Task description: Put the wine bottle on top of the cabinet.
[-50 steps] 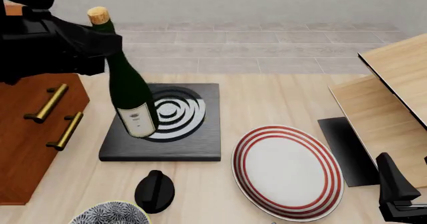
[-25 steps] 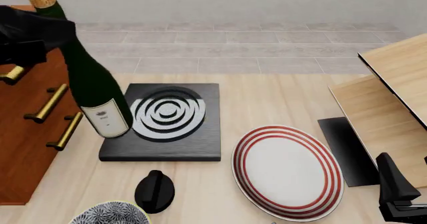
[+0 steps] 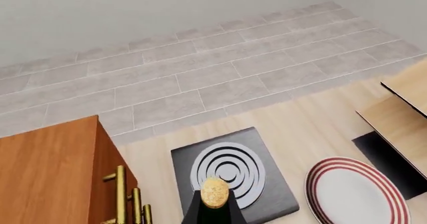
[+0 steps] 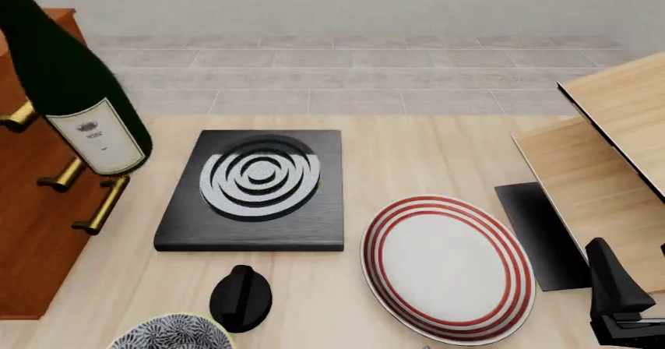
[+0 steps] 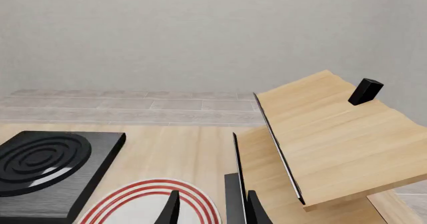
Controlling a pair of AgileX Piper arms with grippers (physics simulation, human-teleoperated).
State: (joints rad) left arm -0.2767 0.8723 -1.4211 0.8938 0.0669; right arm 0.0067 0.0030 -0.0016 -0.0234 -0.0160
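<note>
The wine bottle [image 4: 62,76] hangs tilted in the air at the far left of the front view. Its white label faces me and its neck runs out of the picture's top corner. It hangs in front of the reddish-brown cabinet [image 4: 31,232], level with the upper brass handles. The left wrist view looks down on the bottle's cork [image 3: 215,191], with the cabinet [image 3: 47,174] beside it. My left gripper's fingers show at the bottom of that view, around the bottle's neck, and the bottle stays aloft under that wrist. My right gripper [image 5: 213,211] rests open and empty at the near right [image 4: 618,302].
A black square slab with white rings [image 4: 249,189] lies mid-table, with a red-rimmed plate [image 4: 447,267] to its right. A black knob [image 4: 241,298] and a patterned bowl [image 4: 171,335] sit near the front edge. Pale wood boards [image 4: 613,131] and a black mat [image 4: 540,232] fill the right.
The bottle has risen and swung left, from over the ringed slab to in front of the cabinet. The left arm has left the front view. The right arm is still.
</note>
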